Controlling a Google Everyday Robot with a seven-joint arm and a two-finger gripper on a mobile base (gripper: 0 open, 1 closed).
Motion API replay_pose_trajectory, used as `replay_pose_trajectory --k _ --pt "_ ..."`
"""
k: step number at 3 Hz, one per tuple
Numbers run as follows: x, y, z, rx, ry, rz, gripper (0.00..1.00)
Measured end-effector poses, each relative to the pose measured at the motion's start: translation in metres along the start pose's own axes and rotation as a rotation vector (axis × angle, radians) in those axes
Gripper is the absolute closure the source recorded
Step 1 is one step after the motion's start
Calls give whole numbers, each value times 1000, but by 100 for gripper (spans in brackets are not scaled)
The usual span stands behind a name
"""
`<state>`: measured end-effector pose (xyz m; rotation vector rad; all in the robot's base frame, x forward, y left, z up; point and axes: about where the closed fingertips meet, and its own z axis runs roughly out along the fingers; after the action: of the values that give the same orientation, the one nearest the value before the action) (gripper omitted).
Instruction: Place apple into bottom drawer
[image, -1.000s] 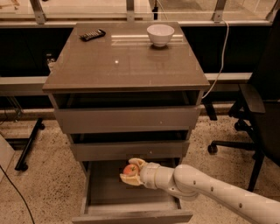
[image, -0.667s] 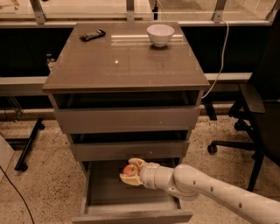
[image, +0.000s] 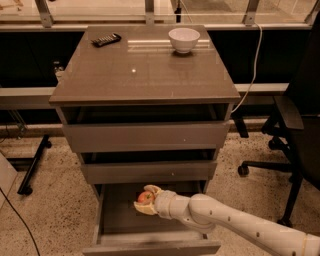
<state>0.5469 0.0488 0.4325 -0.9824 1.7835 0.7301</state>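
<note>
The bottom drawer (image: 115, 227) is pulled out below two upper drawers of the grey-brown cabinet. My gripper (image: 145, 199) reaches in from the lower right, over the middle of the open drawer. It is shut on the apple (image: 145, 197), a small red apple with an orange-yellow blush, held between the pale fingers (image: 152, 189). I cannot tell whether the apple touches the drawer floor.
A white bowl (image: 183, 39) and a dark remote (image: 105, 39) sit on the cabinet top (image: 145, 75). An office chair (image: 295, 130) stands to the right. A cable (image: 252, 75) hangs at the back right. A stand leg (image: 32, 167) is on the left floor.
</note>
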Motion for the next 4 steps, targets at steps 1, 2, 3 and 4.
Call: replay_pose_trajectory --k 1,2,3,4 --pt "32 -7 26 8 16 7 100" --pt "74 -17 53 12 27 51 100" --pt "124 -33 75 27 32 119 100" --pt "134 -44 78 54 34 137 100"
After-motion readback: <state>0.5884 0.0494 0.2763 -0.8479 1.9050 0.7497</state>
